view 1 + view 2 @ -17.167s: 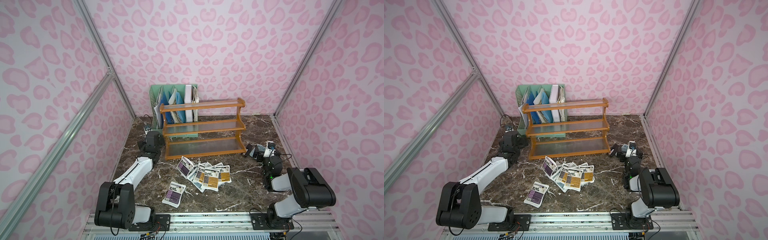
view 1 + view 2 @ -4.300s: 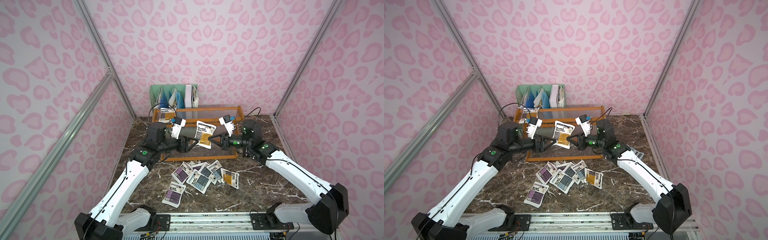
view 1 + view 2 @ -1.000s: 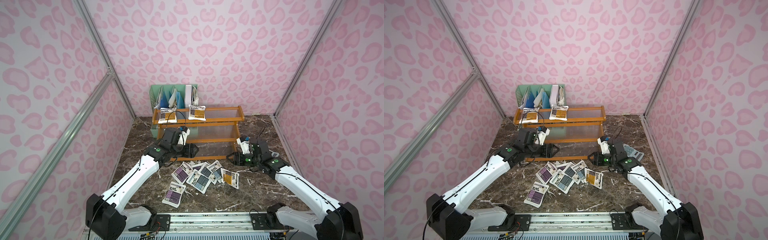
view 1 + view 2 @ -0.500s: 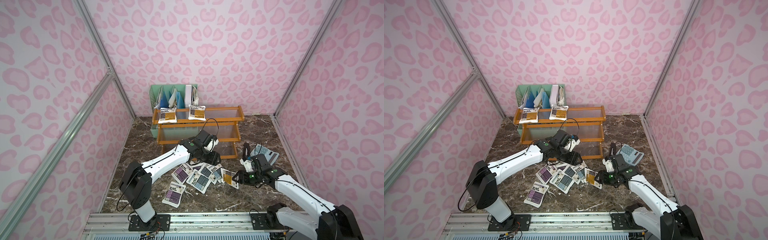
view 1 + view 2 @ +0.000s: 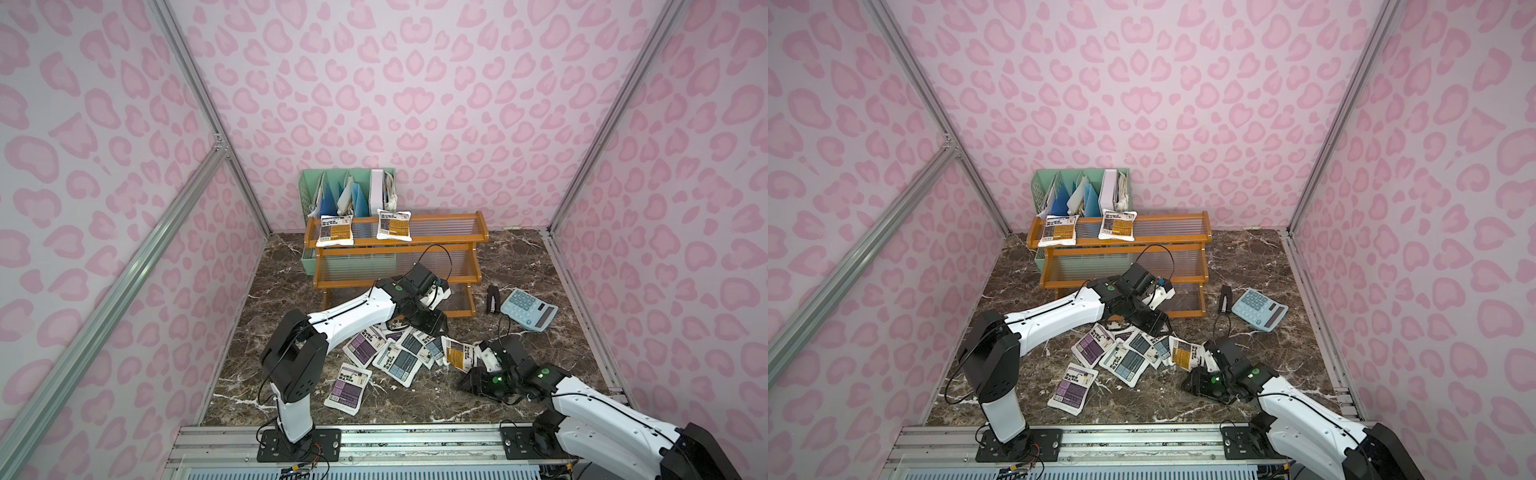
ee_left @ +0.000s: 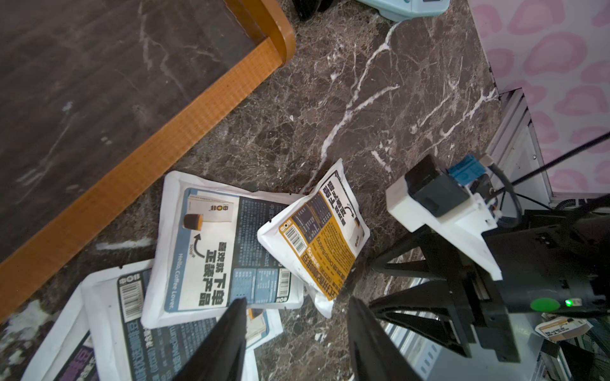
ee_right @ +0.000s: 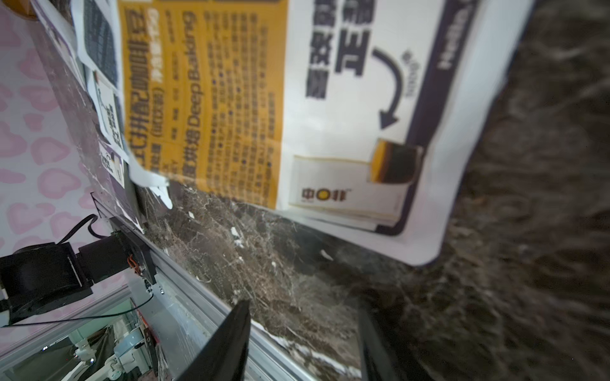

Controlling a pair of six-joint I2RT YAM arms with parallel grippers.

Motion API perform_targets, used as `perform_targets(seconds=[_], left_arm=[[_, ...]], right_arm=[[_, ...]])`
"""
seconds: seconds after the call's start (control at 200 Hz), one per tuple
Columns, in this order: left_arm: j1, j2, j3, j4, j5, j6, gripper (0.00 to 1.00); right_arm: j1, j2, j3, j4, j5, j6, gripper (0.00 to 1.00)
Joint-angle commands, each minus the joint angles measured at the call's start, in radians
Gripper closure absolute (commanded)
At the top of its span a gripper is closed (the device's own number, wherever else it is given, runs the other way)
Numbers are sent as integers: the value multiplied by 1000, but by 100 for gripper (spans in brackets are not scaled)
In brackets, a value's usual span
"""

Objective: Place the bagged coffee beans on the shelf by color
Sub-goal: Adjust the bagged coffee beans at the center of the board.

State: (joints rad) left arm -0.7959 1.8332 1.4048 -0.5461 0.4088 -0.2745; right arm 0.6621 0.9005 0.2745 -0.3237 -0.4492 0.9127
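Moved since a second ago: the left arm has swung off the front of the shelf (image 5: 353,285) and down over the heap, and the right arm has dropped low onto the table (image 5: 415,399), nose toward the last loose orange pouch (image 5: 459,352). Against the earliest frames, the top tier has gone from bare to carrying two orange pouches (image 5: 334,231); the other two tiers are empty. Left gripper (image 6: 297,303) is released, jaws apart with nothing between them, hanging over the far edge of the heap. Right gripper (image 7: 302,305) is also released and empty, with bare marble between its jaws and the orange pouch just ahead. The right wrist view shows that neither fingertip touches the pouch edge. Step in hand is probably picking up the third orange pouch. It leans on a blue-grey pouch (image 6: 211,247) with one side raised, so pinch that raised border rather than the puffy middle and lift straight up so the neighbour is not dragged. Both grippers are near the same pouch, so only one should close while the other backs off, or they may clash. It goes on the top tier, in the free stretch beside the two. Blue-grey and purple pouches lie on the table, unsorted.
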Motion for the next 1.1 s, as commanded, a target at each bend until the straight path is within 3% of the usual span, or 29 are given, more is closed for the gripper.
perform_targets(seconds=[0.0, 0.255, 0.495, 0.805, 1.095], left_arm=[[0, 29, 21, 44, -25, -11, 48], [-3, 136, 114, 94, -25, -41, 50], [-27, 182, 83, 149, -42, -41, 57], [-52, 160, -66, 241, -36, -81, 59], [-51, 85, -161, 268, 42, -126, 61]], right_arm=[[-10, 1, -8, 11, 30, -17, 44], [-67, 43, -28, 40, -28, -109, 44], [-153, 40, -7, -21, -35, -261, 44], [-211, 95, 10, -5, -122, -325, 43], [-292, 78, 84, 23, -80, -338, 44]])
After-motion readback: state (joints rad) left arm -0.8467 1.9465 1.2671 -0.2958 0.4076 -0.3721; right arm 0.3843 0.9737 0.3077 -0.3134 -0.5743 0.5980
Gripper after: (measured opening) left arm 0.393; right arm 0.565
